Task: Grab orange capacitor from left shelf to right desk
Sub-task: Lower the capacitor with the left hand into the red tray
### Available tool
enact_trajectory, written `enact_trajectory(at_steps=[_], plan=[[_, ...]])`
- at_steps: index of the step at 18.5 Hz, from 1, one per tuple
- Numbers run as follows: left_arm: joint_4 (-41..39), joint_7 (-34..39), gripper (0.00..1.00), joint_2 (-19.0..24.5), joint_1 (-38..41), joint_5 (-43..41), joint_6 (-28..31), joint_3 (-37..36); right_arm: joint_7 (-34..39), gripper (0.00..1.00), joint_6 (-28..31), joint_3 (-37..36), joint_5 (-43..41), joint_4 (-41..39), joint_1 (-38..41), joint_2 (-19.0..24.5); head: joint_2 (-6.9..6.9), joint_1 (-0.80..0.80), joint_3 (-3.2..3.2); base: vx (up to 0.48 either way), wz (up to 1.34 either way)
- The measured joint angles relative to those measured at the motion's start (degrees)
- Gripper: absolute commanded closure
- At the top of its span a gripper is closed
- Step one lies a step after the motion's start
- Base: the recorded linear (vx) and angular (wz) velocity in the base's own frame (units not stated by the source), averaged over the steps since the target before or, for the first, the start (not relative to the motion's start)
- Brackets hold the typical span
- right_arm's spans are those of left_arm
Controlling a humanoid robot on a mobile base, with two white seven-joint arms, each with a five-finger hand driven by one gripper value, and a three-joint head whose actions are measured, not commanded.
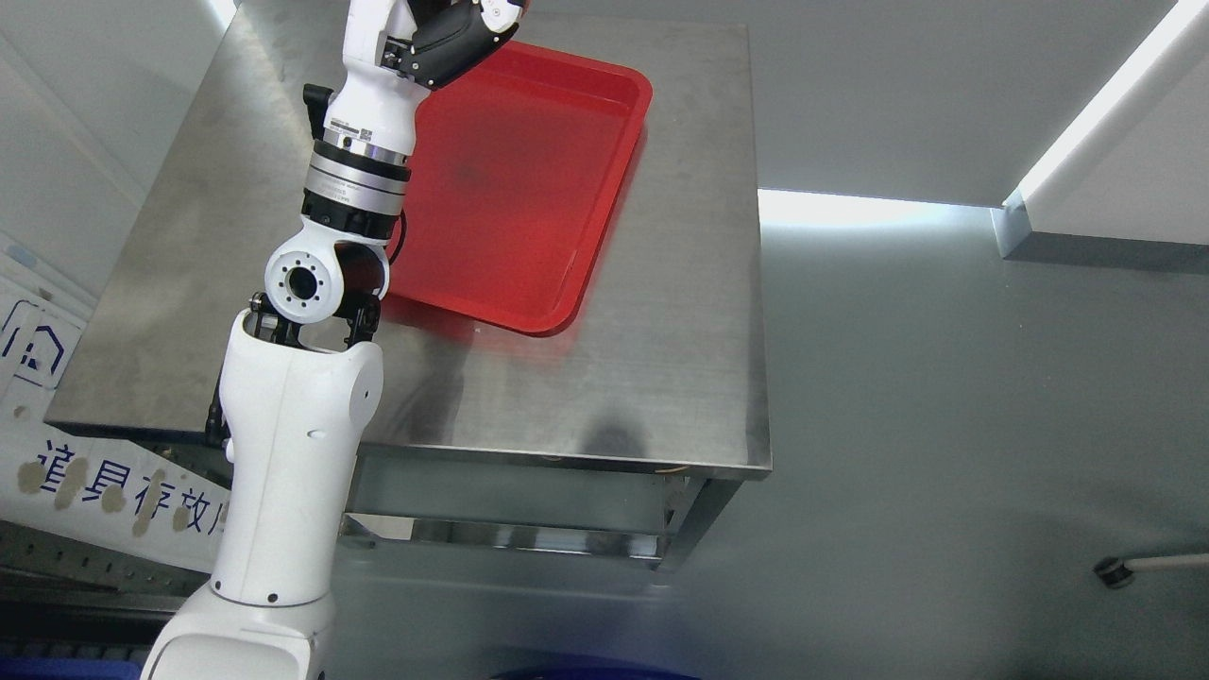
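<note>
The left hand (463,33) (white arm, dark fingers) is hanging over the shallow red plastic tray (567,255); its grip is cropped, so I cannot tell; no capacitor is showing.

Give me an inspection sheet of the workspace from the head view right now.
Surface: steel desk, bare metal around the tray.
Job's things: red tray on the desk, looks empty; orange capacitor not seen.
Clutter: nothing seen.
Grippers: left hand at the top edge over the tray's far corner, partly cut off, grip unclear; right hand out of view.
Cables: nothing seen.
Surroundings: grey floor; labelled white panel at lower left.
</note>
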Motion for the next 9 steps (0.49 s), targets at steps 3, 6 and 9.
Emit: enact_trajectory(at_steps=[3, 6, 9], plan=[[1.4, 0.0, 0.95, 0.0, 0.3, -1.0, 5.1, -0.4, 0.0, 0.0, 0.0, 0.0, 0.0, 0.0, 0.0, 0.0, 0.0, 0.0, 0.0, 0.122, 0.06], [2.6, 0.0, 0.95, 0.0, 1.5, -2.1, 7.5, -0.7, 0.0, 0.0, 0.0, 0.0, 0.0, 0.0, 0.0, 0.0, 0.0, 0.0, 0.0, 0.02, 0.05], [2.9, -0.2, 0.95, 0.0, 3.5, -2.7, 8.2, -0.9, 0.0, 0.0, 0.0, 0.0, 0.0, 0.0, 0.0, 0.0, 0.0, 0.0, 0.0, -0.027, 0.02]])
